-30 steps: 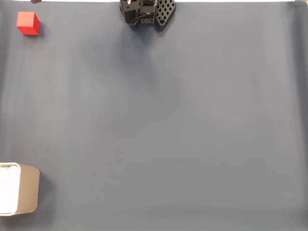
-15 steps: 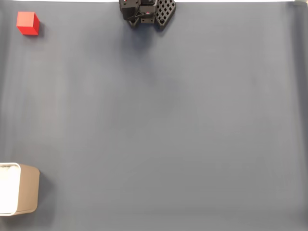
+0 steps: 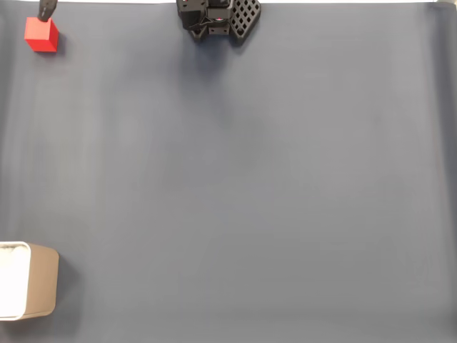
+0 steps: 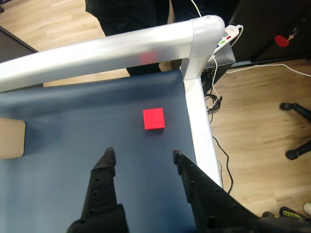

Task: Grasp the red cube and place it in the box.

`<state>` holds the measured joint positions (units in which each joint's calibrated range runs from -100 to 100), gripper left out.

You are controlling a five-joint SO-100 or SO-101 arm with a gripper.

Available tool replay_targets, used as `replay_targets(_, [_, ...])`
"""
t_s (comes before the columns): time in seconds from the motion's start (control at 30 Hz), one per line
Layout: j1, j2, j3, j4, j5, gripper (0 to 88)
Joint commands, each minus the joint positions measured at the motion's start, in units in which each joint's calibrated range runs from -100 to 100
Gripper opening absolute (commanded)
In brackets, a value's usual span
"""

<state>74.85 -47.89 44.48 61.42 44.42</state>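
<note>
Cardboard-tan on its outer side, with rounded corners and a white rim, the box (image 3: 30, 280) sits at the lower left edge of the fixed view on the smooth blue-grey mat (image 3: 250, 186). Up in that view's top left corner lies the matte red cube (image 3: 41, 34), well apart from the box. In the wrist view the cube (image 4: 153, 118) rests near the mat's corner, beside a glossy white rail (image 4: 197, 116). The gripper (image 4: 142, 157) hovers short of it, black fingers (image 4: 106, 160) spread wide, holding nothing.
</note>
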Motion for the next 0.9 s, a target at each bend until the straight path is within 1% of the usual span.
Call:
replay_targets(0.0, [0.2, 0.1, 0.1, -4.0, -0.1, 30.4])
replay_targets(0.2, [0.3, 2.6, 1.9, -8.2, 0.1, 32.3])
replay_targets(0.43, [0.6, 3.7, 8.4, -16.8, 0.5, 34.3])
replay_targets(0.87, [1.9, 10.0, 11.8, -25.6, 0.7, 34.9])
